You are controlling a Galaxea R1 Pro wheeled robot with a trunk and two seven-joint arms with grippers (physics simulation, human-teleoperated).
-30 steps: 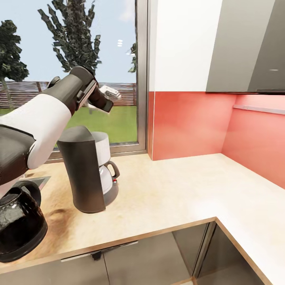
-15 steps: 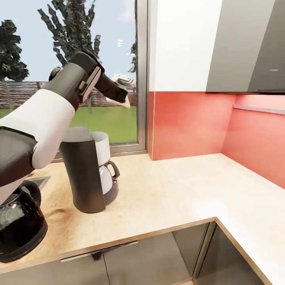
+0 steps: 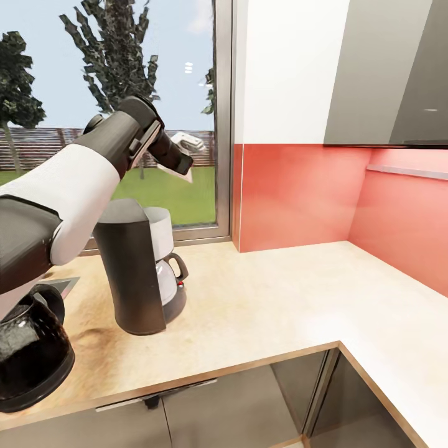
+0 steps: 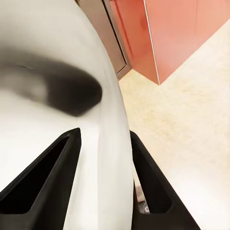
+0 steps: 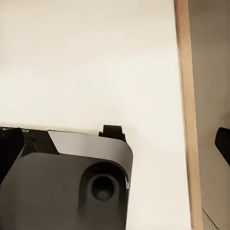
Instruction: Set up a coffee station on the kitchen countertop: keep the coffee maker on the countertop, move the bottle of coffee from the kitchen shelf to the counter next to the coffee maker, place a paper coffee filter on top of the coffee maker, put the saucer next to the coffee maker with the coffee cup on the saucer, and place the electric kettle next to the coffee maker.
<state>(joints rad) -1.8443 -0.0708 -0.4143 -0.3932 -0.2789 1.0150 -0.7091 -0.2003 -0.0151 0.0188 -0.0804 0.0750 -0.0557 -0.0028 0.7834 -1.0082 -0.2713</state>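
Leftmost, glassy black electric kettle [image 3: 28,348] sits on the kitchen countertop [image 3: 267,298] beside the tall dark grey coffee maker [image 3: 140,274]; above it, left gripper [image 3: 186,152] pinches the pale paper coffee filter [image 4: 72,120].

No legible text, label, brand, number or sign is to be found in any view. The tall dark grey drip coffee maker [image 3: 140,274] on the light beige wood-look countertop [image 3: 280,298] carries only a small red button, with no marking that can be read. The rounded, dark glassy kettle [image 3: 28,348] at the near left bears no lettering. In the right wrist view, a faint pale mark is seen at the edge of a dark grey housing [image 5: 62,187], too small and cut off to be read.
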